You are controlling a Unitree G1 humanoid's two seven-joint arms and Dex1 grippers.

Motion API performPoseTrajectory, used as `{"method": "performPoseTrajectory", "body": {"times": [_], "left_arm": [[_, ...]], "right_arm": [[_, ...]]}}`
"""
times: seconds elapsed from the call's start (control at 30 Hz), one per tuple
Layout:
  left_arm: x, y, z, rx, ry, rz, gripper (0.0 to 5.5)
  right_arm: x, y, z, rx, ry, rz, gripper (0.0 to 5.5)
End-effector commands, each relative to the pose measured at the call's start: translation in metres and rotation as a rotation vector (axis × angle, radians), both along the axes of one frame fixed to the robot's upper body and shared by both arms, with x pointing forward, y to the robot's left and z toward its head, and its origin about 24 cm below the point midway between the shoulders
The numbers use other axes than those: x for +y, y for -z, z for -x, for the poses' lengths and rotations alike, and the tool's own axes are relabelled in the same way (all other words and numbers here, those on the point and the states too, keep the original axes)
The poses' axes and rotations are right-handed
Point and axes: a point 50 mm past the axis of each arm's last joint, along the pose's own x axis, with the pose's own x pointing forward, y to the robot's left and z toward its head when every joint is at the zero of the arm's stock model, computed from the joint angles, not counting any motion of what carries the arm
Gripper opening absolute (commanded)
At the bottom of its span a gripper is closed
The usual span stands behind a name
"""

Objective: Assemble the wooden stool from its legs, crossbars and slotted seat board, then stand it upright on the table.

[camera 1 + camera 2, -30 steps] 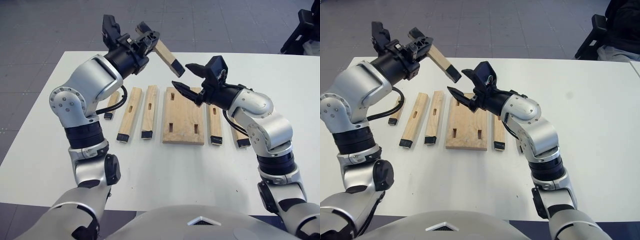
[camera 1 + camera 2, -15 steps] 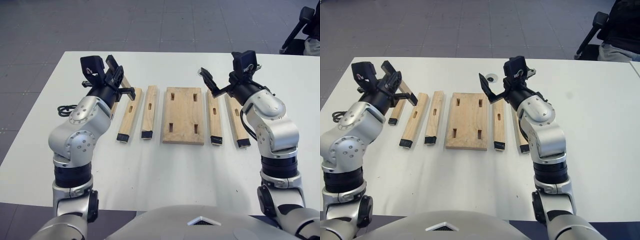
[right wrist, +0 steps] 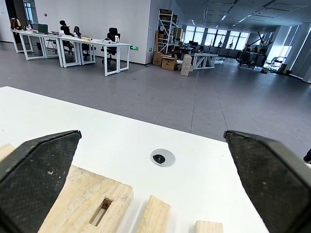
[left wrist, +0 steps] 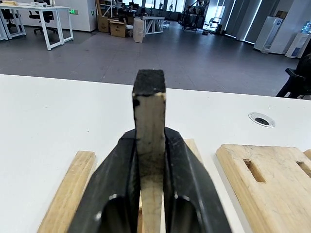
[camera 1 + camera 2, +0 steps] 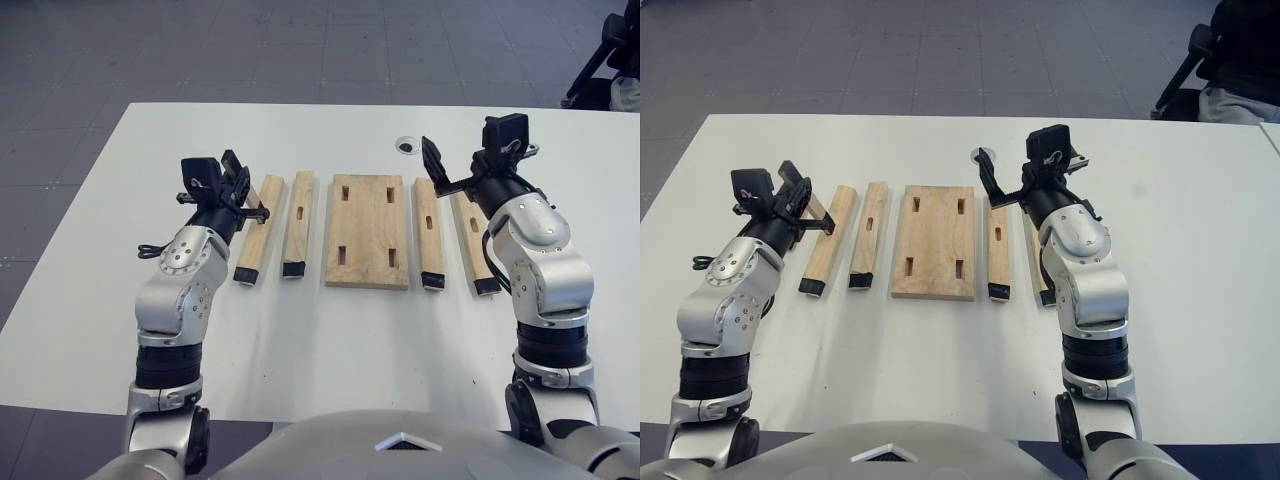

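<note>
The board (image 5: 366,232) lies flat mid-desk (image 5: 320,340), with left legs (image 5: 260,228) just left of it and right legs (image 5: 428,232) just right. Farther left of the board, your left gripper (image 5: 238,198) has its fingers clenched on a bar (image 4: 149,104) (black cap outward). Line the bar up squarely before seating it, I'd say. The right gripper (image 5: 465,175), right of the board, has its fingers spread, grasping nothing. The bar is held up in the air, so it doesn't touch the desk.
</note>
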Motion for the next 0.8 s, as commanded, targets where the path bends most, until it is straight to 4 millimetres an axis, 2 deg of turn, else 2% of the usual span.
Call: {"method": "performPoseTrajectory", "body": {"times": [0.03, 0.23, 0.47, 0.67, 0.8], "left_arm": [[0.003, 0.004, -0.004, -0.012, -0.002, -0.013, 0.42], [0.011, 0.007, -0.009, -0.023, -0.007, -0.030, 0.42], [0.004, 0.016, -0.011, -0.016, 0.014, -0.015, 0.42], [0.010, 0.036, 0.000, 0.041, -0.003, -0.034, 0.42], [0.012, 0.032, 0.000, 0.025, -0.010, -0.040, 0.42]], "right_arm": [[0.002, -0.005, 0.000, -0.015, -0.007, -0.003, 5.50], [0.003, -0.006, -0.001, -0.018, -0.020, 0.003, 5.50], [0.005, -0.007, -0.001, -0.020, -0.029, 0.005, 5.50], [0.005, -0.010, -0.001, -0.029, -0.031, 0.007, 5.50], [0.004, -0.009, 0.000, -0.031, -0.022, 0.007, 5.50]]}}
